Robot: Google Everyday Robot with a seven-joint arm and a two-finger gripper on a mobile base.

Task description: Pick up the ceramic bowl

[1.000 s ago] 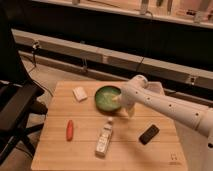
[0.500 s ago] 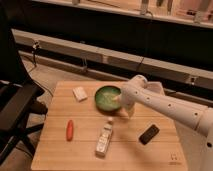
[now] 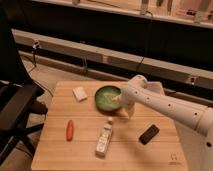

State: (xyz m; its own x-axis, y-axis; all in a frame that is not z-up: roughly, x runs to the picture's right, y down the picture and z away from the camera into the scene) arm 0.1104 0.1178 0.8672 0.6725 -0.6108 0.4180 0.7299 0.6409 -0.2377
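the ceramic bowl sits on the far half of a light wooden table, a little toward its middle. it is round and shallow, with a dark green rim and a paler inside. it rests flat on the tabletop.

the robot's white arm reaches in from the right edge of the view and bends down over the table. the gripper is at the bowl's right rim, overlapping that edge of the bowl. the gripper is spread apart, not clamped on the rim, and it cannot be told whether it touches the bowl.

a small white block lies just to the left of the bowl, apart from it. a short red-orange object lies nearer the front on the left side. a pale bottle lies on its side in front of the bowl, its neck pointing toward the bowl. a flat black object lies to the right of the bottle, under the arm's line. a black office chair stands beside the table's left edge.
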